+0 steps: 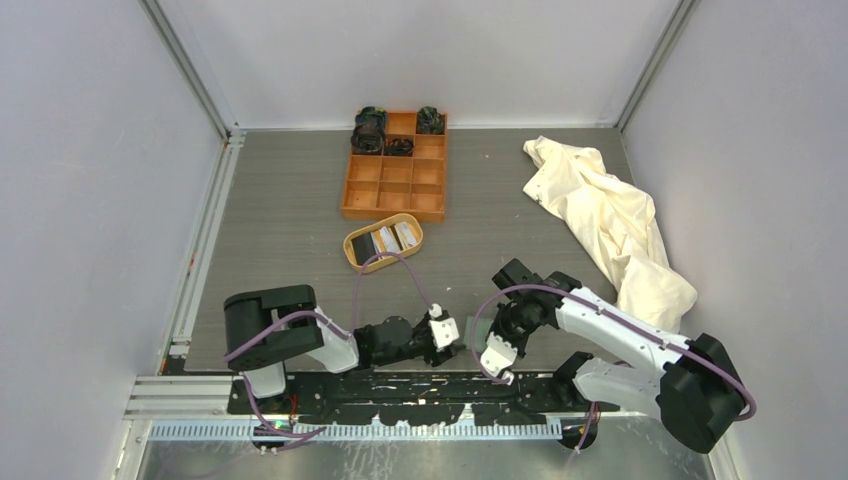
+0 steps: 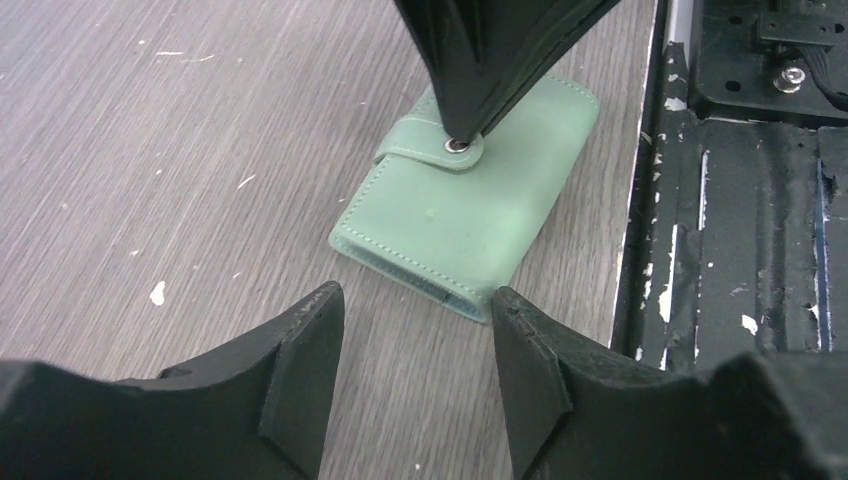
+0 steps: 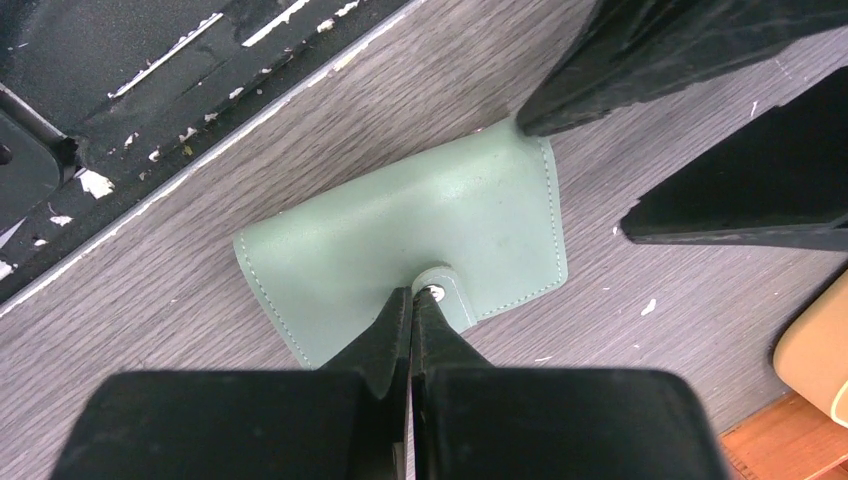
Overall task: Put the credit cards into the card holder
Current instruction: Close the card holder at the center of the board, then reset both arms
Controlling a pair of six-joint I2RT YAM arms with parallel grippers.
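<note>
One card holder (image 2: 465, 215), three cards (image 1: 385, 239), one tray (image 1: 347, 246), one box (image 1: 395, 188), one cloth (image 1: 610, 220).

Place: robot lab test cell.
Enclosure: plain pale walls (image 1: 90, 150) on three sides, aluminium frame rails (image 1: 190, 75) along the edges.
Bench: grey wood-grain table (image 1: 280, 220), scuffed black mounting plate (image 2: 740, 220) at near edge.
Rig: left arm (image 1: 300, 340) and right arm (image 1: 620, 330) bolted side by side.

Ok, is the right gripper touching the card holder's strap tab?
Touching. The right wrist view shows the right gripper, fingertips shut, set down on the strap tab of the card holder with no gap; the left wrist view agrees.
</note>
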